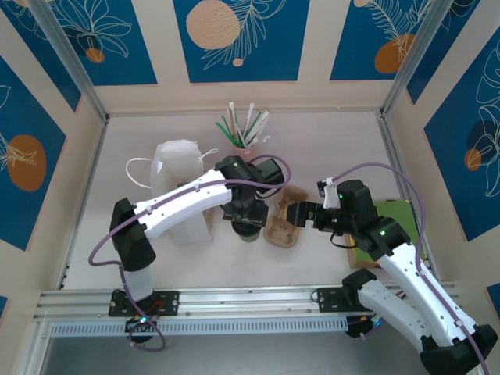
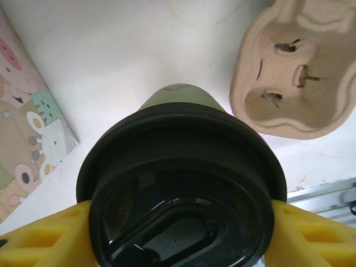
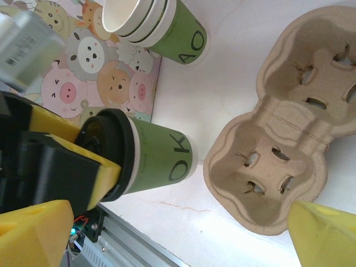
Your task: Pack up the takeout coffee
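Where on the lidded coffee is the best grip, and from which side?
The coffee stands upright, so come from above and pinch the round lid at its rim, on opposite sides. The left end effector is closed there, a yellow pad on each side. That is probably sound, since the paper wall might dent.

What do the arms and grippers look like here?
Both arms have white shells between black joints: left arm, right arm. A purple cable loops along each. The left gripper and right gripper are black with yellow fingers. Green lights glow on the right arm.
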Robot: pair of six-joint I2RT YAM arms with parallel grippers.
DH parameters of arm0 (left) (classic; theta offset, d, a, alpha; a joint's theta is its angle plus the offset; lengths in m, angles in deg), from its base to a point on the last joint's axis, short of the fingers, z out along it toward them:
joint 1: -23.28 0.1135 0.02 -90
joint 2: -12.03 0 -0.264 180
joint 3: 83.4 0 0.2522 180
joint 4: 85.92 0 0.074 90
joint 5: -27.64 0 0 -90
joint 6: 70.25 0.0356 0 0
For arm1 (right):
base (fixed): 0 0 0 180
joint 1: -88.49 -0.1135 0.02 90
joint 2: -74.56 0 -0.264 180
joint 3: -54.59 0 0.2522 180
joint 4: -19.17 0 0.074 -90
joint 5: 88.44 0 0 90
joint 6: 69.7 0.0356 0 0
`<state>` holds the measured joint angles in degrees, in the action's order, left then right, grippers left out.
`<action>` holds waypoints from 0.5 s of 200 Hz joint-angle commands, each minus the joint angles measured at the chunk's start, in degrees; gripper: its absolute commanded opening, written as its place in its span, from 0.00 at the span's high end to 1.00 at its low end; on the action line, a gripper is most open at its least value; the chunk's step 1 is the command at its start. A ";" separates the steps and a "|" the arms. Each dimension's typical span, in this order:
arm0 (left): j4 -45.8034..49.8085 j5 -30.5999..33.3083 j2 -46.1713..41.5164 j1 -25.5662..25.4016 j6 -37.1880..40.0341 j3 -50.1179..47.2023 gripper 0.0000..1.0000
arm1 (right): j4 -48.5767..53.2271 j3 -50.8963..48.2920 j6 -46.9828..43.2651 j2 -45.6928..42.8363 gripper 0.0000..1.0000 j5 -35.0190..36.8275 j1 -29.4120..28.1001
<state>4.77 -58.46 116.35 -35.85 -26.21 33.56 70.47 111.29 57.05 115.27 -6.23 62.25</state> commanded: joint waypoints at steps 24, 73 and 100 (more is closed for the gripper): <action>8.95 4.79 -2.65 -0.19 0.62 9.38 0.37 | -0.78 1.50 -0.55 -0.45 0.01 -0.80 0.48; 16.30 10.10 -3.83 -0.19 0.52 19.83 0.37 | -5.10 2.30 -1.64 -0.28 0.01 -5.62 0.67; 20.51 13.08 -4.59 -0.19 0.51 25.30 0.37 | -7.76 3.27 -2.42 1.00 0.01 -7.91 -0.27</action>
<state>17.66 -49.91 114.20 -35.85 -26.23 54.04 66.58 111.66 56.31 115.34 -10.10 62.71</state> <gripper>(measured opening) 0.630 0.988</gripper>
